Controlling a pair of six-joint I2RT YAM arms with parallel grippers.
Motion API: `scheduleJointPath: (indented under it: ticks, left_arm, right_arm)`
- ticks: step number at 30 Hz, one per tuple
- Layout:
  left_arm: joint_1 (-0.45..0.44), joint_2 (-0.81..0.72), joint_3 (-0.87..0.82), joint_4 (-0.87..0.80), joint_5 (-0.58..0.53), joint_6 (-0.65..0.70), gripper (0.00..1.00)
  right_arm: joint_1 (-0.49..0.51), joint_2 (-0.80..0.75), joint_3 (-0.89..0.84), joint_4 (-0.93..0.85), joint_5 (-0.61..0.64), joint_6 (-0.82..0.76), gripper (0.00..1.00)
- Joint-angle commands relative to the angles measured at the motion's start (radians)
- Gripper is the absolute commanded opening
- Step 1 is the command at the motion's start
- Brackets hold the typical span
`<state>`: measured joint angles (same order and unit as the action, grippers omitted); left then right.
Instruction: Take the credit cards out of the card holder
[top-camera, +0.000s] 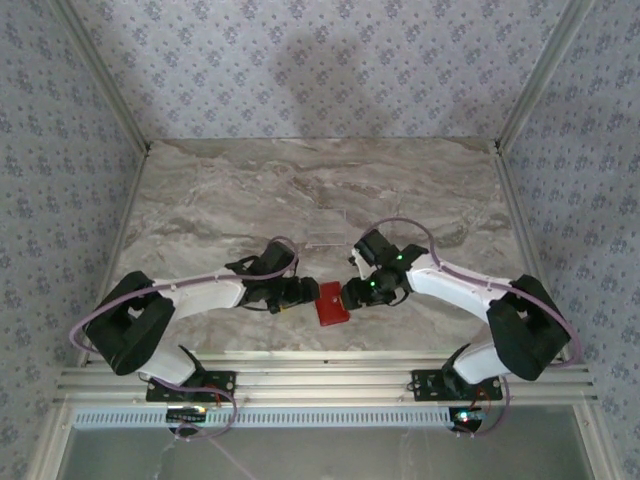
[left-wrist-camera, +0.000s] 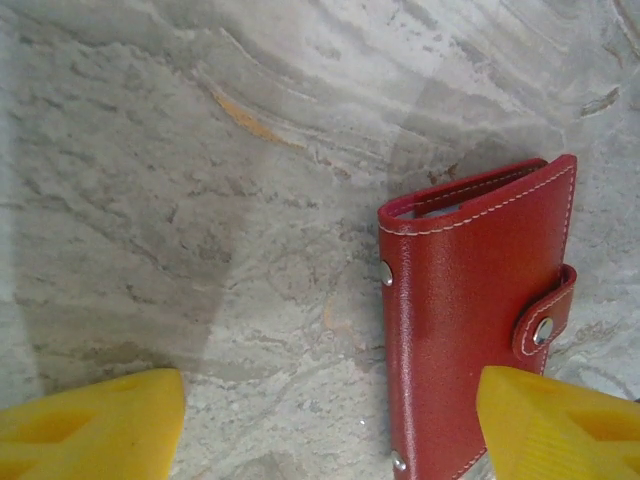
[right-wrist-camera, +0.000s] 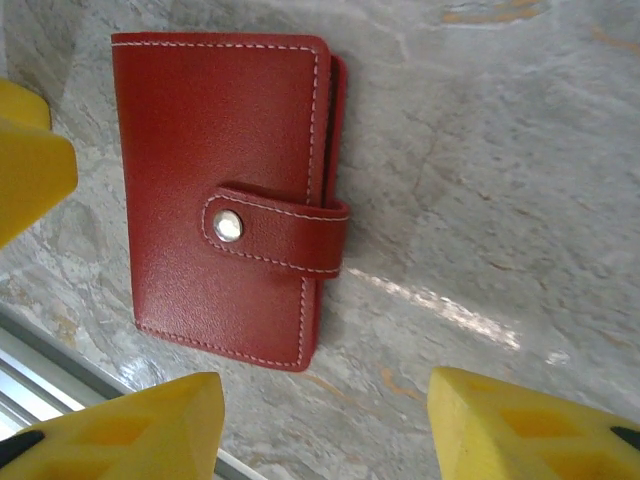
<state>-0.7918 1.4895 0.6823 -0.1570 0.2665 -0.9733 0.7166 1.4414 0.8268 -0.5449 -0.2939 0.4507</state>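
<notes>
Left claw (top-camera: 305, 292) and right claw (top-camera: 347, 293) are both shown with fingers spread and nothing gripped, facing each other across the red card holder (top-camera: 331, 303). It is laid flat on the marble tabletop (top-camera: 250, 190), close to the near edge and directly between them. Its long axis seems to run roughly near to far. Its snap tab (right-wrist-camera: 275, 232) is fastened. Neither arm is judged clearly nearer, and the tab would need undoing first.

No text, label, brand mark or number is legible in any view. The red card holder (right-wrist-camera: 225, 180) shows only plain pale stitching and a blank metal snap (right-wrist-camera: 229, 227), and the marble table (top-camera: 200, 200) is unmarked.
</notes>
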Motion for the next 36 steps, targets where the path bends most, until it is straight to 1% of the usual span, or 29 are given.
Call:
scheduleJointPath:
  ticks: [1, 7, 12, 17, 20, 31, 36]
  left_arm:
    - [-0.015, 0.069, -0.005, 0.160, 0.102, -0.033, 0.72]
    - [-0.016, 0.127, 0.028, 0.162, 0.114, -0.018, 0.62]
    - [-0.012, 0.170, 0.072, 0.157, 0.123, 0.008, 0.53]
    - [0.018, 0.217, 0.119, 0.162, 0.165, 0.037, 0.43]
    - [0.037, 0.226, 0.147, 0.154, 0.187, 0.056, 0.40]
    - [0.083, 0.256, 0.250, 0.042, 0.204, 0.144, 0.40]
    - [0.105, 0.263, 0.285, -0.004, 0.208, 0.180, 0.39]
  right_arm:
    - [0.021, 0.044, -0.013, 0.073, -0.010, 0.074, 0.49]
    - [0.046, 0.104, -0.013, 0.123, -0.004, 0.116, 0.46]
    - [0.064, 0.126, -0.023, 0.174, -0.008, 0.155, 0.43]
    - [0.078, 0.133, -0.034, 0.257, -0.028, 0.215, 0.39]
    - [0.082, 0.142, -0.026, 0.279, -0.028, 0.224, 0.38]
    - [0.087, 0.215, 0.034, 0.320, -0.068, 0.225, 0.37]
    - [0.090, 0.223, 0.057, 0.313, -0.058, 0.224, 0.37]
